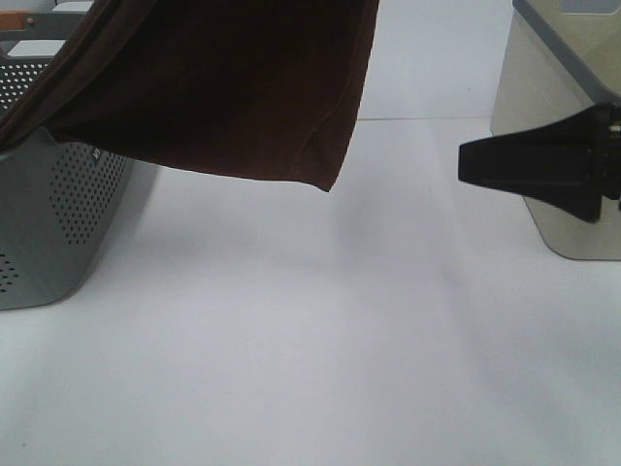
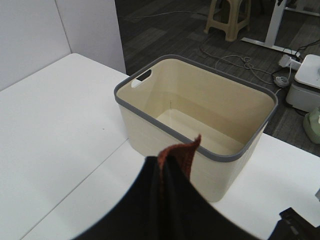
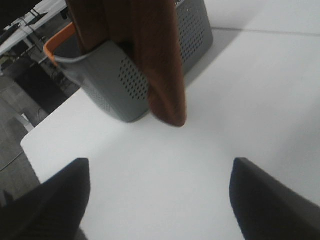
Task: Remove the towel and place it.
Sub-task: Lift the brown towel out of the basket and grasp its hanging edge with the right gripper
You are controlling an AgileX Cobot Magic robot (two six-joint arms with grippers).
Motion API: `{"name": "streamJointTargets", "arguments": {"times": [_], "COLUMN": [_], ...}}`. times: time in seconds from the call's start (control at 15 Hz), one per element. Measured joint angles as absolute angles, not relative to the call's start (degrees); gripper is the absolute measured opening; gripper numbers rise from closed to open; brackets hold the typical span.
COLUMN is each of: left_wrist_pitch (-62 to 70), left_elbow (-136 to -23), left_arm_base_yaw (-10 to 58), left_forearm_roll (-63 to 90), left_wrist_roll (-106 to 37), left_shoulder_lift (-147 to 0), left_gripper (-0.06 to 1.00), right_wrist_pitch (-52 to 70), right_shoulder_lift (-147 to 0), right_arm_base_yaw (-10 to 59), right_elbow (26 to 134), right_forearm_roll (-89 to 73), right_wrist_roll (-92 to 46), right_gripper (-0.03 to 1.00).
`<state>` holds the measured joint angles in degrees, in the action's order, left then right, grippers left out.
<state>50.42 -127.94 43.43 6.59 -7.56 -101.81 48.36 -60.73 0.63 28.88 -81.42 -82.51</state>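
White table [image 1: 291,369] fills most of the high view. Towel [image 1: 213,87] is lifted, draped from the upper left out of the grey basket [image 1: 58,223], with its free lower corner hanging clear of the table near the middle. The top of the towel is cut off in the high view, so the grasp isn't visible there. The left wrist view shows it: left gripper [image 2: 167,200] clamped on a bunched fold, with a reddish tip of cloth poking up past the dark fingers. That view alone looks into the cream bin [image 2: 200,100], which has a grey rim and nothing inside. The high view shows only one side of the bin, at the right edge. Right wrist view shows the towel hanging down the basket's outer wall, and the basket's orange handle [image 3: 57,42]. Right gripper [image 1: 485,160] is beside the bin, well apart from the towel. Its jaws are spread wide, fingers [image 3: 50,200] holding nothing, with bare table between them.
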Motion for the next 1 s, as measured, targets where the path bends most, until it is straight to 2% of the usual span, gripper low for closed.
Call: {"name": "streamJointTargets", "arguments": {"times": [0.13,0.2,0.47,0.67,0.87,1.0], "left_wrist_pitch": [47.9,47.04,43.49,41.71,40.85,40.62], "left_elbow": [-127.94,-127.94,-127.94,-127.94,-127.94,-127.94], "left_arm_base_yaw": [43.43,43.43,43.43,43.43,43.43,43.43], "left_forearm_roll": [8.71,9.34,9.68,10.66,11.63,11.69], "left_wrist_roll": [-7.39,-7.39,-7.39,-7.39,-7.39,-7.39], "left_shoulder_lift": [-103.19,-103.71,-105.54,-106.86,-107.66,-107.77], "left_gripper": [0.0,0.0,0.0,0.0,0.0,0.0], "right_wrist_pitch": [45.49,42.28,17.7,4.18,0.46,-0.86], "right_shoulder_lift": [-64.29,-65.26,-66.29,-66.98,-70.7,-75.86], "right_arm_base_yaw": [1.66,4.3,21.03,32.2,36.78,37.18], "right_elbow": [28.88,28.88,28.88,29.62,32.89,36.1], "right_forearm_roll": [-87.89,-89.27,-90.58,-93.74,-95.17,-97.63], "right_wrist_roll": [-91.44,-93.68,-95.34,-95.8,-95.68,-92.19], "right_gripper": [0.73,0.73,0.71,0.71,0.71,0.71]}}
